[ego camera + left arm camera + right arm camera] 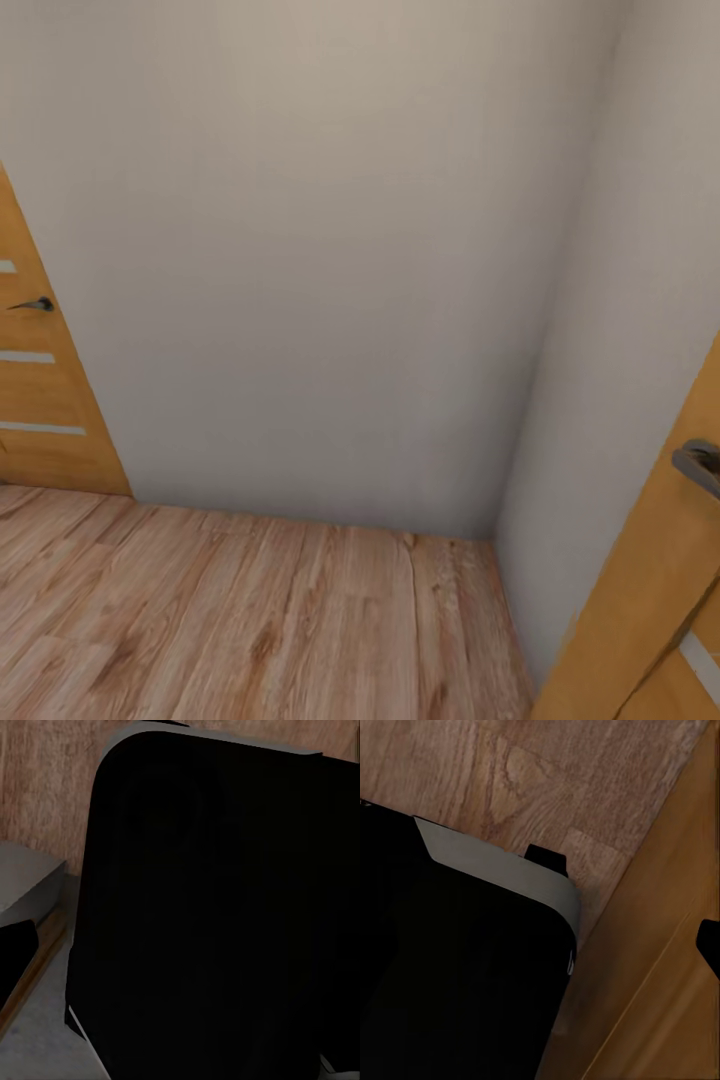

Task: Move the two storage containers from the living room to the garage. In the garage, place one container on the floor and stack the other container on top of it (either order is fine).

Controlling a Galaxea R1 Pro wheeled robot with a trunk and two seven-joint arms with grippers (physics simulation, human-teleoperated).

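Location: corner of white wall [330,260], wood plank floor [240,620] | flanking: wooden door [40,400], second wooden door [660,590] | storage containers: unsighted | pincers: state cannot be told | advice: you're boxed in — turn slowly, clear both doors.

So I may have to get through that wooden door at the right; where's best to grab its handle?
Judging from the head view, take the grey lever handle on the right door along its bar, coming from the robot's left: the door is angled with its face toward the room.
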